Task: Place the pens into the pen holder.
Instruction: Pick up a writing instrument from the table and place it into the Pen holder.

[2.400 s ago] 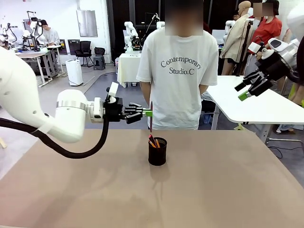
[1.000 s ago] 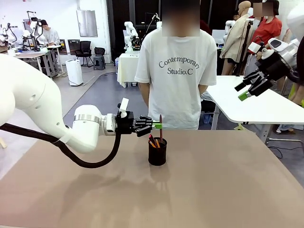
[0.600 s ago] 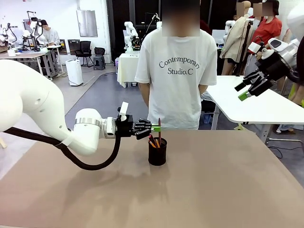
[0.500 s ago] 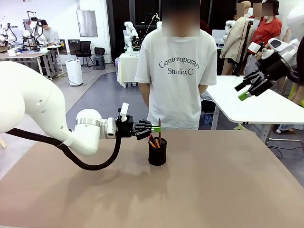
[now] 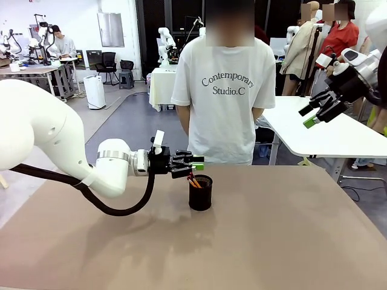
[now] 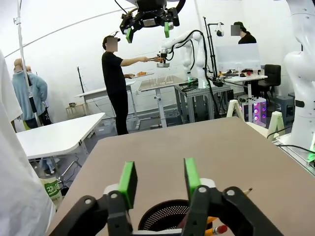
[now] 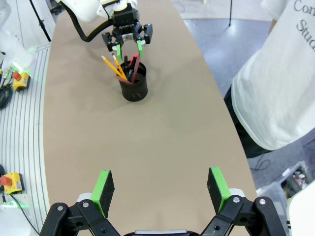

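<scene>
A plain brown table (image 5: 272,241) is seen in a big room with white tables. One black pen holder (image 5: 201,192) stands near the table's middle, and several pens (image 7: 120,66) are seen in it. The left gripper (image 5: 195,162) is held just above its left rim, jaws apart, with nothing between them. A person in a white shirt (image 5: 227,90) stands at the far side. The right gripper (image 5: 315,113) is raised far right, wide open and empty.

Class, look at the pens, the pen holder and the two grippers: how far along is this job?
Done: the pens stand in the pen holder. In hand: nothing; the left gripper sits beside the rim with jaws apart and empty, and the right gripper is raised, open. Left: no pen lies on the table; only pulling back.
</scene>
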`<action>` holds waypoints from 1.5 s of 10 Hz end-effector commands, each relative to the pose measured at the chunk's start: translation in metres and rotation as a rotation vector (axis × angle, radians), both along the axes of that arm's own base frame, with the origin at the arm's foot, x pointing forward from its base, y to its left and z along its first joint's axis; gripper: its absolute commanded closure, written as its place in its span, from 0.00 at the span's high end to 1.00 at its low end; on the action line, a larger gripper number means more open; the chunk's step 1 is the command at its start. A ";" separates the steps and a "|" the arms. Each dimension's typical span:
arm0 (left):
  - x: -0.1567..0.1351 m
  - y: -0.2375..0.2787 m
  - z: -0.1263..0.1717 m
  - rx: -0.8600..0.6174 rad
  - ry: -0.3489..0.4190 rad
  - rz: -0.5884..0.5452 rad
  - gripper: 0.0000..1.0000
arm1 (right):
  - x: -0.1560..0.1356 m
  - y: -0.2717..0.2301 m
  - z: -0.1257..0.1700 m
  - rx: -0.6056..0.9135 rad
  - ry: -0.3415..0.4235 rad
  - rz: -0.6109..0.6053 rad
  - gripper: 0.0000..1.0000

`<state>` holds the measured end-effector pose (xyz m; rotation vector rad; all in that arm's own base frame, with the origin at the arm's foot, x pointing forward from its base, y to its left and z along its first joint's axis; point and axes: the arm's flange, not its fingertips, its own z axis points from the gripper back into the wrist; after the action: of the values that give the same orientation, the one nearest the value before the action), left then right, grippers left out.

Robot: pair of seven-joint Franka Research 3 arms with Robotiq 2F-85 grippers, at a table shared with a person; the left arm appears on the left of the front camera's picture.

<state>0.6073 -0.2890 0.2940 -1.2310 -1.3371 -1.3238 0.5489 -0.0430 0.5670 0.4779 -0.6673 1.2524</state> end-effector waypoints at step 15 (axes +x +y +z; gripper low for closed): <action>0.000 0.000 0.002 -0.001 -0.003 -0.001 1.00 | -0.001 0.000 0.003 -0.008 0.002 0.003 1.00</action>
<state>0.6072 -0.2891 0.2956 -1.2307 -1.3395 -1.3259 0.5489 -0.0430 0.5670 0.4779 -0.6673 1.2524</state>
